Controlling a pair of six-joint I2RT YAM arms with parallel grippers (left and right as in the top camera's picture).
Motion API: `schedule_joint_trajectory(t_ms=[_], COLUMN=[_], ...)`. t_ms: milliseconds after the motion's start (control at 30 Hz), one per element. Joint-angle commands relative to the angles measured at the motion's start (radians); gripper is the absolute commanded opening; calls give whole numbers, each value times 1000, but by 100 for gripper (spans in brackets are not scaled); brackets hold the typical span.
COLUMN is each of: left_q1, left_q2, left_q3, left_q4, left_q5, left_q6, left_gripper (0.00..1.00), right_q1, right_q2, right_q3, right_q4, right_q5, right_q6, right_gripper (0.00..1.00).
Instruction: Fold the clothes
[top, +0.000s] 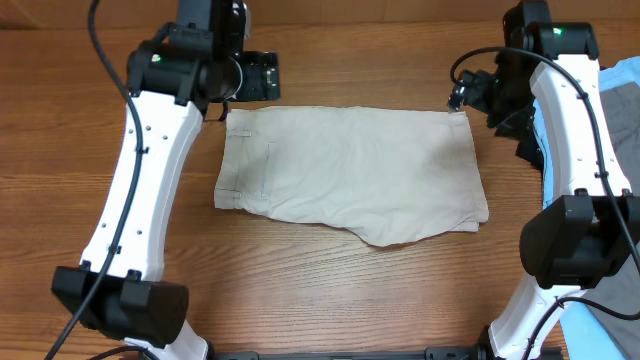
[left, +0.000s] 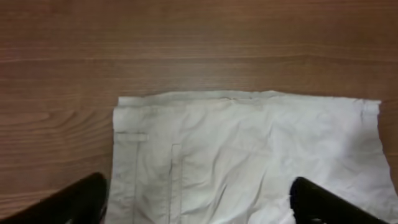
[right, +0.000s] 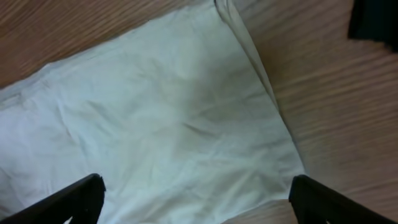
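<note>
Pale shorts (right: 168, 124) flat on wooden table (right: 336, 106), jaws spread wide, dark corner shape (right: 374, 18), perhaps cloth

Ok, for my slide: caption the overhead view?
Beige cotton shorts flat on wooden table; left pincer and right pincer open.

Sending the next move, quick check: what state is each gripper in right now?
Left gripper: open, holding nothing.
Right gripper: open, holding nothing.
The shorts lie on the table, gripped by neither.
</note>
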Motion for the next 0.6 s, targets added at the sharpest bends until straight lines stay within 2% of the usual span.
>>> schedule_joint_trajectory(t_ms=[0,100,200,300,433,567], left_q1=[6,6,5,5,6,5], left_q2=[32,32,32,32,32,32], left_q3=[-9,-11,-11,-11,-11,-11], left_q4=[-42,-50,-50,-49,-49,-50], left_q5=[-29,-29,-29,-29,-29,-29], left_q6=[9,9,9,9,9,9], left_gripper=[100,100,100,100,100,100], right_q1=[-3,-3,-12,-21,-27,-27], right_q2=[-13,-13,-7,8,45,95], right_q3=[20,20,20,19,19,19], right_q4=[16,39,74,108,151,190], right_q5=[-3,-2,-3,-29,-29,-37], right_q6=[-193,-300,-341,-440,-496,-570], right_gripper=[100,100,97,85,71,69])
